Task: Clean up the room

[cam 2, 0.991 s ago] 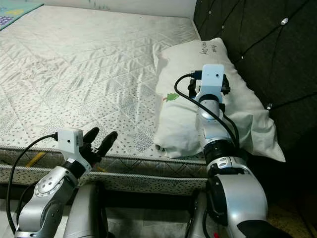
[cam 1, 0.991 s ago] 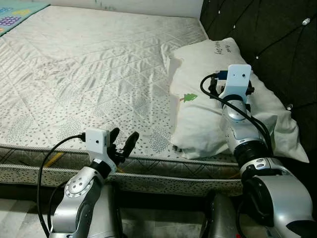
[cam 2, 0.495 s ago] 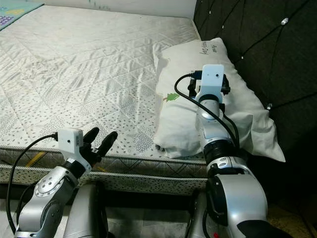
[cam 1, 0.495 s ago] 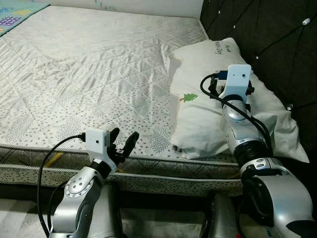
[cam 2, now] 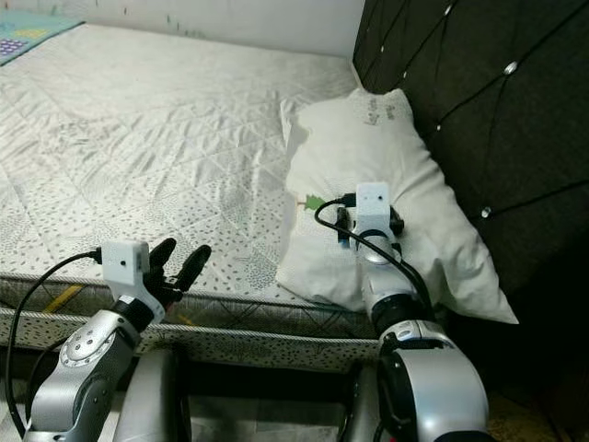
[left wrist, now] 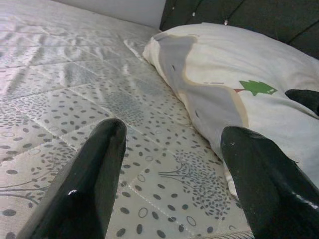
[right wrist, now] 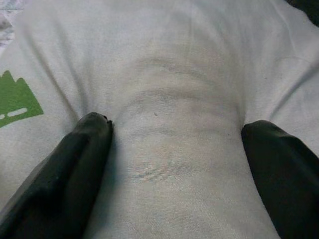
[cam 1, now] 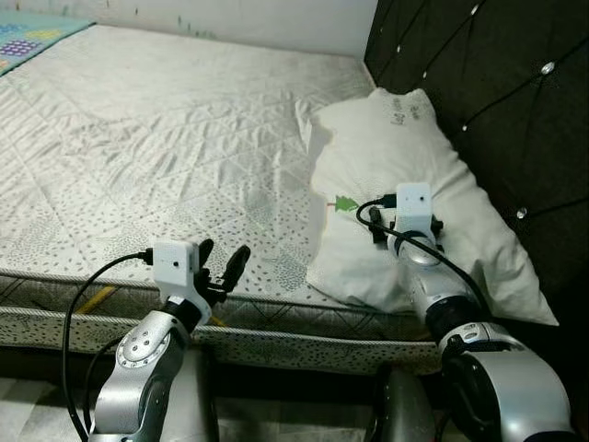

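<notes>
A white pillow [cam 1: 405, 184] lies along the bed's [cam 1: 166, 138] right edge against the dark headboard [cam 1: 488, 92], long axis running front to back. The right end effector [right wrist: 174, 144], fingers spread, presses into it, bunching fabric between them. The left end effector [cam 1: 221, 267] hovers spread at the bed's front edge.

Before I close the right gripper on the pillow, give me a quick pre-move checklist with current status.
1. Right gripper open: ok, fingers spread wide.
2. Fingers pressed into the pillow: ok, fabric bulges up between them.
3. Fold deep enough to hold once shut: cannot tell.
4. Left gripper out of the way: ok, open, at the near edge of the mattress, apart from the pillow.
5. Pillow free to lift: ok on top, nothing lies on it; its far side against the headboard cannot tell.
</notes>
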You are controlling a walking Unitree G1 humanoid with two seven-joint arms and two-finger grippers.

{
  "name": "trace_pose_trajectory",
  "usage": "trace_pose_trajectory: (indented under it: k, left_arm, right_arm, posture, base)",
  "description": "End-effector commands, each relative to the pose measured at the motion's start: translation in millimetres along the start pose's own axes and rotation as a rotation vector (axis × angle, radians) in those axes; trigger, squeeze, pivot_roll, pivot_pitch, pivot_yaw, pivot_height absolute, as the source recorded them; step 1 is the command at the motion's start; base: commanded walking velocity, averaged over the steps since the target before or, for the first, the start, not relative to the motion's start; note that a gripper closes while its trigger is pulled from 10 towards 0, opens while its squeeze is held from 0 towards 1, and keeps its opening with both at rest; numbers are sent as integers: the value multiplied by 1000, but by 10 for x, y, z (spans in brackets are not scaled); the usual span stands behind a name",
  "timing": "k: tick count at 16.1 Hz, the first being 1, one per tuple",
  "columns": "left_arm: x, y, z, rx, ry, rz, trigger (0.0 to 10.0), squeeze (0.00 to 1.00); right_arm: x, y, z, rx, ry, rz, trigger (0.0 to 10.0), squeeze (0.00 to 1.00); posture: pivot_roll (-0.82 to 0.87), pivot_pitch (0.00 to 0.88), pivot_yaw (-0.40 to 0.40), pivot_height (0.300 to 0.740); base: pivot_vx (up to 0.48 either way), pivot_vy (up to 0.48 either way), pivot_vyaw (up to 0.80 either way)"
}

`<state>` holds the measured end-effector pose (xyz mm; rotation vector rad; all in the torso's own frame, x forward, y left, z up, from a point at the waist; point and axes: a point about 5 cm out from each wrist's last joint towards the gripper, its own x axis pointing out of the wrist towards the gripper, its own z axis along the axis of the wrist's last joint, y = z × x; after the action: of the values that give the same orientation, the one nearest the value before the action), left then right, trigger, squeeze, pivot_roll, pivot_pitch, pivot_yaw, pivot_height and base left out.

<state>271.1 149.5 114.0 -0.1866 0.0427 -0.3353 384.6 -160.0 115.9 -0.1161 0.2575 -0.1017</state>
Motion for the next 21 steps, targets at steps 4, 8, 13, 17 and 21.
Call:
trace_pose_trajectory:
  k: [4, 8, 13, 17, 21]
  left_arm:
    - [9, 46, 59, 2, -31, 26, 10000, 0]
    - [18, 36, 50, -13, -35, 25, 10000, 0]
    - [25, 45, 46, -14, -35, 20, 10000, 0]
    - [28, 44, 41, -15, -35, 19, 10000, 0]
    - [55, 88, 61, -21, -54, 70, 10000, 0]
  right_arm:
    - [-61, 82, 92, 129, -148, 140, 10000, 0]
    - [-222, 80, 486, 147, -403, 199, 10000, 0]
    - [-338, 15, 585, 166, -446, 207, 10000, 0]
    - [-373, -11, 588, 170, -446, 192, 10000, 0]
    - [-406, -50, 575, 171, -443, 171, 10000, 0]
  posture:
    - [30, 0, -73, 480]
    - [18, 0, -67, 494]
    - [14, 0, -65, 546]
    - [19, 0, -59, 588]
    - [14, 0, -55, 631]
  base:
    - [0, 0, 0]
    - [0, 0, 0]
    - [0, 0, 0]
    - [0, 0, 0]
    - [0, 0, 0]
